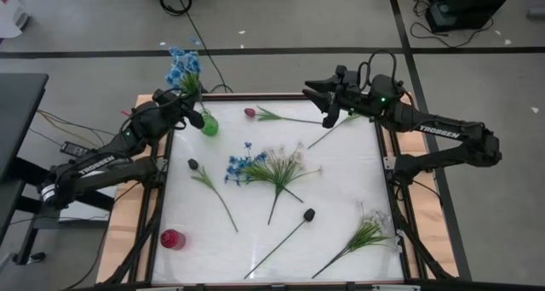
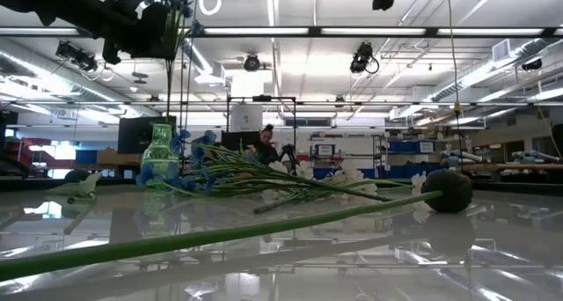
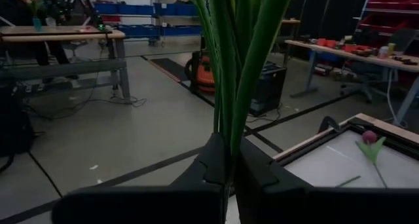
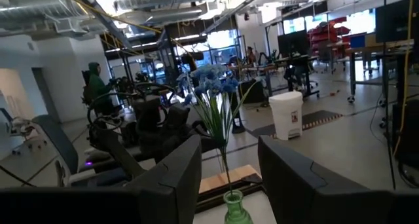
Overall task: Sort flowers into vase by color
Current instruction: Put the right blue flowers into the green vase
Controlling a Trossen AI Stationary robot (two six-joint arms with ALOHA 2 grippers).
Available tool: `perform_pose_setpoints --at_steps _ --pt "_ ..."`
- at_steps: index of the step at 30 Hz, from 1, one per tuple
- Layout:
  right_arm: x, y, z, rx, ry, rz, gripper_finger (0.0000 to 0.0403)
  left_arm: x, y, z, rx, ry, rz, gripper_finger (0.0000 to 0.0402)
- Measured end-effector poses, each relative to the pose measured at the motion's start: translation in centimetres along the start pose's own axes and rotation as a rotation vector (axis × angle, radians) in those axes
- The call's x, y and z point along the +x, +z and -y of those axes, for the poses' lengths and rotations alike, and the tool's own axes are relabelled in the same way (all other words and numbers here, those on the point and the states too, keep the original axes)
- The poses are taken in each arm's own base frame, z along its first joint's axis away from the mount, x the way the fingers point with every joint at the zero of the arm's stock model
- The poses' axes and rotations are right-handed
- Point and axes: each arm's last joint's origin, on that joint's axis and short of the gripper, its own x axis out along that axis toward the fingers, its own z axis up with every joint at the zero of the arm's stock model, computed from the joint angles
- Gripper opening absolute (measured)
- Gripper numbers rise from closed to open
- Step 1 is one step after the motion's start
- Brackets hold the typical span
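I am holding a blue flower sprig (image 1: pixel 182 67) in my left hand (image 1: pixel 180 98), which is clamped tight on its green stems, as the left wrist view shows. I am hovering it over the far left corner of the tabletop (image 1: pixel 341 197), right by the green vase (image 1: pixel 209 125).

To do this well, I think I need to keep the stems pointing straight down and line their tips up with the small mouth of the vase. I should go down slowly, because the vase looks light and a bump could tip it. I should only let go when the stems are well inside.

In the high view the vase is sitting just to the near right of my left hand, and the blue blooms are sticking out past the far edge of the tabletop.

My right hand (image 1: pixel 327 102) is waiting over the far right side with its fingers apart and nothing in them.

More flowers are lying on the tabletop: a pink tulip (image 1: pixel 250 112) near the far edge, a blue and white bunch (image 1: pixel 264 165) in the middle, and a dark bud (image 1: pixel 308 214) nearer to me. A red vase (image 1: pixel 173 238) is standing at the near left.
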Motion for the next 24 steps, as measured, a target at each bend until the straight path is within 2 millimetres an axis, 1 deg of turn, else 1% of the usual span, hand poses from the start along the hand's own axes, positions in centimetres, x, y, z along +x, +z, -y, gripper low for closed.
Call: perform_pose_setpoints --at_steps 5,11,14,19,24 --pt "0.0 0.0 0.0 0.0 0.0 0.0 0.016 0.3 -0.2 -0.4 0.017 -0.028 -0.007 0.0013" --pt "0.0 0.0 0.0 0.0 0.0 -0.001 0.016 0.9 -3.0 -1.7 0.0 0.002 -0.071 0.0013" --pt "0.0 0.0 0.0 0.0 0.0 -0.001 0.016 0.9 -3.5 -2.0 -0.018 0.013 -0.051 0.0012" --pt "0.0 0.0 0.0 0.001 0.0 -0.001 0.016 0.9 -4.0 -2.1 0.006 0.003 -0.034 0.0012" --pt "0.0 0.0 0.0 0.001 0.0 -0.001 0.016 1.0 -5.8 -2.2 0.018 0.007 -0.077 0.0012"
